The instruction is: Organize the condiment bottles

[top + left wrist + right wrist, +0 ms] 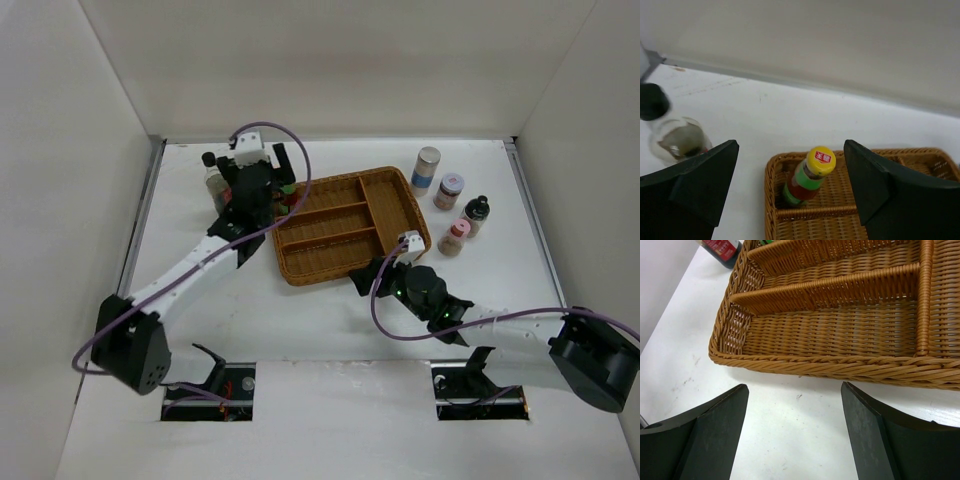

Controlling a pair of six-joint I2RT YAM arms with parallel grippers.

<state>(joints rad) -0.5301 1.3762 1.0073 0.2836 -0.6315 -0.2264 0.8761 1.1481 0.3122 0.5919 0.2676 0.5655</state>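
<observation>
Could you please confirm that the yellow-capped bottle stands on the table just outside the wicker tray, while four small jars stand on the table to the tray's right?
Not quite. The yellow-capped bottle stands upright inside the wicker tray, in a compartment at one corner, not on the table outside it. The left wrist view shows this plainly. The rest of your statement is right.

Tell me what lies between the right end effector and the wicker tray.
Only bare white table lies between the right end effector and the tray, at its near rim, as the right wrist view shows.
</observation>
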